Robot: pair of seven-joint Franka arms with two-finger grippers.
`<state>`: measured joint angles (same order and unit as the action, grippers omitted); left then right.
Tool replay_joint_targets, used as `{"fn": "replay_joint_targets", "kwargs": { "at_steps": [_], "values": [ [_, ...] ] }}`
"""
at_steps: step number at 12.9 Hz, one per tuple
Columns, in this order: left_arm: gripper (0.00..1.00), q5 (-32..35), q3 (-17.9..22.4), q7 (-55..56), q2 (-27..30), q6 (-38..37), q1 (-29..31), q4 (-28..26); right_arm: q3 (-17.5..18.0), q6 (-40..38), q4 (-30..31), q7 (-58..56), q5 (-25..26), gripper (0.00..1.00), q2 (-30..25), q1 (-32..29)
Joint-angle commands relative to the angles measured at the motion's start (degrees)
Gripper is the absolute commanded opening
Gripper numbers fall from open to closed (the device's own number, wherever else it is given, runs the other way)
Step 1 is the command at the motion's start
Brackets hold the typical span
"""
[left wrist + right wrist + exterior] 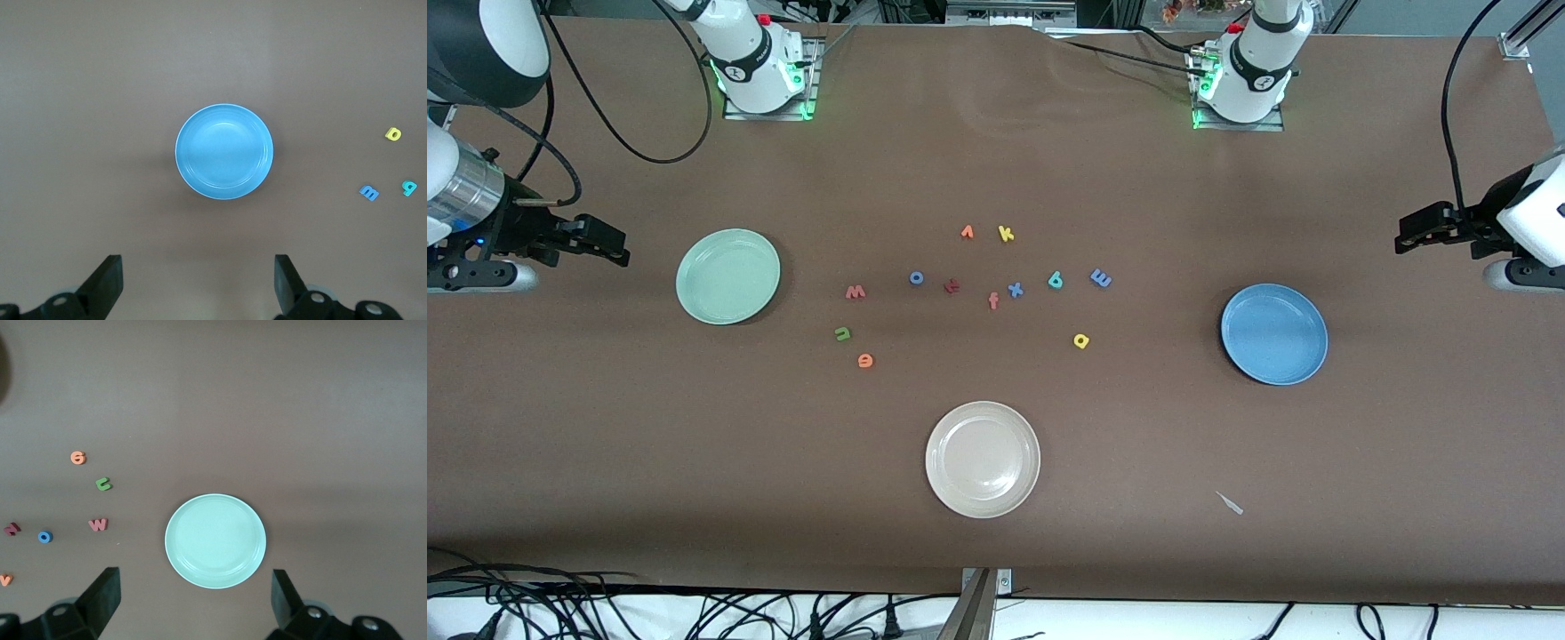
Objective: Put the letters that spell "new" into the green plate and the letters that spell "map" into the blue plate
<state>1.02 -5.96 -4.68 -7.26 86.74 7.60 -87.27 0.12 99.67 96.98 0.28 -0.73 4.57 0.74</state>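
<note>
The empty green plate (727,276) (215,541) lies toward the right arm's end, the empty blue plate (1273,333) (224,151) toward the left arm's end. Between them lie the salmon w (855,292) (98,525), green n (842,333) (103,484), orange e (864,360) (78,457), blue m (1101,277) (369,193), teal p (1056,280) (409,188) and yellow a (1081,340) (393,134). My right gripper (615,250) (197,597) hovers open beside the green plate. My left gripper (1405,236) (199,280) hovers open beside the blue plate. Neither holds anything.
A cream-white plate (983,459) sits nearer the front camera, mid-table. Among the letters lie a blue o (916,277), dark red letter (951,285), orange f (992,301), blue x (1015,289), orange letter (967,232) and yellow k (1006,234). A small pale scrap (1230,503) lies near the front edge.
</note>
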Motion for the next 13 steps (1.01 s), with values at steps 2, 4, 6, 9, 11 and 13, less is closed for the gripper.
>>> {"fn": "replay_joint_targets", "kwargs": {
  "at_steps": [2, 4, 6, 9, 11, 13],
  "values": [
    [1.0, -0.4, 0.2, -0.6, -0.5, 0.3, -0.4, 0.5, 0.0, -0.1, 0.1, 0.6, 0.5, 1.0, -0.3, 0.1],
    [1.0, -0.5, 0.1, -0.6, -0.7, 0.3, -0.5, 0.6, 0.0, -0.2, 0.1, 0.6, 0.6, 1.0, -0.3, 0.1],
    [1.0, -0.6, 0.1, -0.7, -1.0, 0.3, -0.5, 0.7, 0.0, -0.2, 0.1, 0.5, 0.7, 1.0, -0.3, 0.1],
    [1.0, -0.6, 0.1, -0.7, -1.2, 0.3, -0.7, 0.7, 0.0, 0.0, 0.1, 0.6, 0.7, 1.0, -0.3, 0.2],
    [1.0, -0.5, 0.1, -0.7, -1.2, 0.3, -0.7, 0.7, 0.0, -0.2, 0.1, 0.6, 0.6, 1.0, -0.3, 0.2],
    [1.0, -0.5, 0.1, -0.7, -1.2, 0.3, -0.7, 0.7, 0.0, -0.2, 0.1, 0.6, 0.6, 1.0, -0.3, 0.2]
  ]
}}
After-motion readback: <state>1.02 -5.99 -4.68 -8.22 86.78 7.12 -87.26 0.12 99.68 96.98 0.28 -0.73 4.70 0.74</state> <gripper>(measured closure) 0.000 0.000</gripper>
